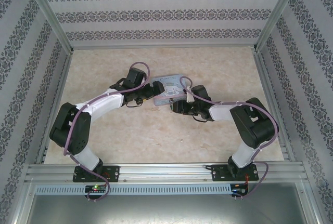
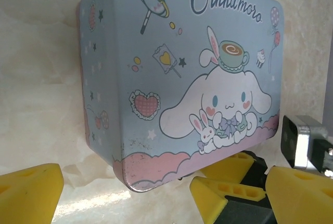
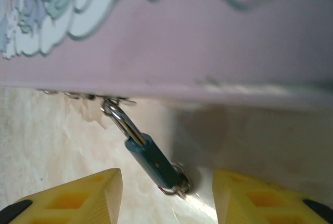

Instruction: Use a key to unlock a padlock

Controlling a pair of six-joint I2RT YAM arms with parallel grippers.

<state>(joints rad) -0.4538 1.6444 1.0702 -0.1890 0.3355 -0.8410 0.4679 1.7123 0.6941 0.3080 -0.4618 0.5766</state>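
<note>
Plainly, the padlock [image 3: 151,159] hung off the pink edge of the tin [image 3: 208,37], lying on the desk [image 3: 41,146], its long axis slanting away from the tin, between the wide-spread fingers of our right gripper [image 3: 166,182]; we judged that arm nearer. Our left gripper [image 2: 156,198] gaped too.

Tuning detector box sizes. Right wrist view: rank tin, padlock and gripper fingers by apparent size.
1. tin
2. yellow fingers of the right gripper: the two look alike. They are cropped and close to the camera, so their rank over the padlock is unsure.
3. padlock
</note>
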